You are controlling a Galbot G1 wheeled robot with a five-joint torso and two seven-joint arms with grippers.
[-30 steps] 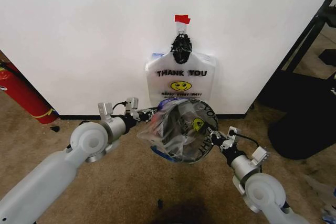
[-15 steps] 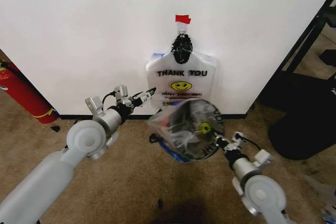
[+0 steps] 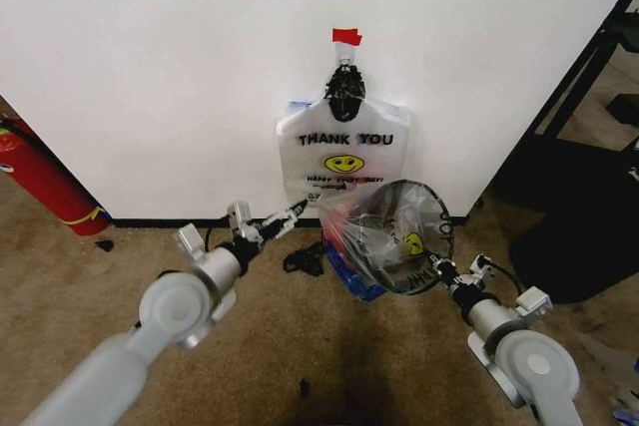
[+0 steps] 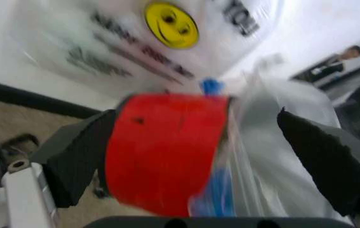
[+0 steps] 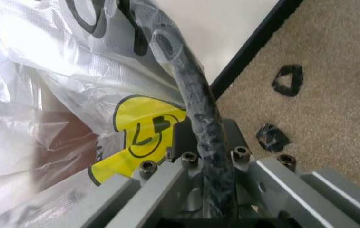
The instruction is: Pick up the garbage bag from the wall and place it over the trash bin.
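In the head view, the trash bin (image 3: 399, 238) sits right of centre, tipped so that its round mouth faces the camera, with the garbage bag (image 3: 361, 246) stretched over it; the crinkled plastic covers the mesh and shows a yellow smiley at the lower right of the rim. The right gripper (image 3: 440, 268) is at the bin's lower right edge, its fingers closed on the rim and the plastic over it. The left gripper (image 3: 296, 211) is left of the bin, just apart from the bag, with its fingers spread and nothing between them. Behind, in the upper centre, a flat bundle of bags (image 3: 344, 155) printed "THANK YOU" hangs on the wall (image 3: 160, 67) under a black knot and a piece of red tape (image 3: 345, 36). A red fire extinguisher (image 3: 40, 179) leans at the left edge, and brown carpet (image 3: 270, 346) fills the bottom of the frame.

In the left wrist view, the bin's red base (image 4: 164, 149) is at centre, between the two dark fingers (image 4: 322, 159) of the left gripper, which stand wide apart and do not touch it. The hanging bundle with its smiley is at the top of the frame.

In the right wrist view, the bin's black rim (image 5: 196, 104) runs from the top down into the right gripper's closed fingers at bottom centre, with the bag's clear plastic and yellow print to the left.
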